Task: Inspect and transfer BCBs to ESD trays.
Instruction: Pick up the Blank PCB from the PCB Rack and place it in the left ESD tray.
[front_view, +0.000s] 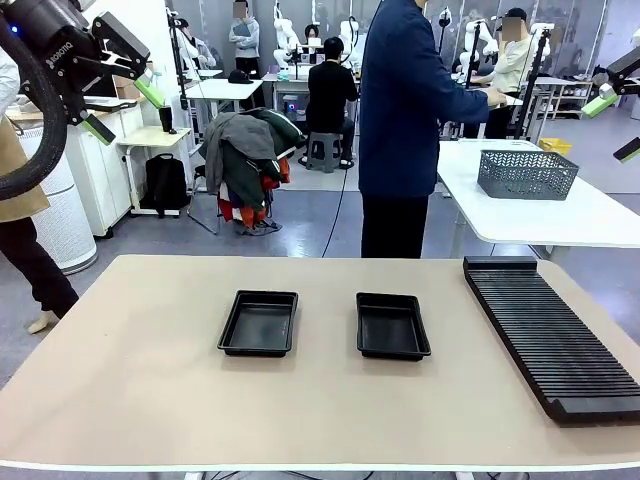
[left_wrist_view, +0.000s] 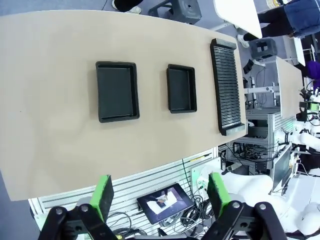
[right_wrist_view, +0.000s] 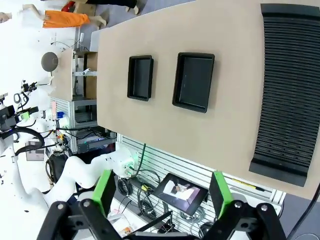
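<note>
Two empty black ESD trays lie side by side mid-table, the left tray and the right tray. The BCBs are out of view. My left gripper hangs high at the upper left, open, with nothing between its green pads. High at the upper right, my right gripper is also open and empty. Looking down in the left wrist view, the left gripper is far above both trays. The right gripper likewise looks down on the trays.
A long black ribbed rack lies along the table's right side. A person in a dark blue coat stands at the far edge, turned toward a white table holding a grey basket.
</note>
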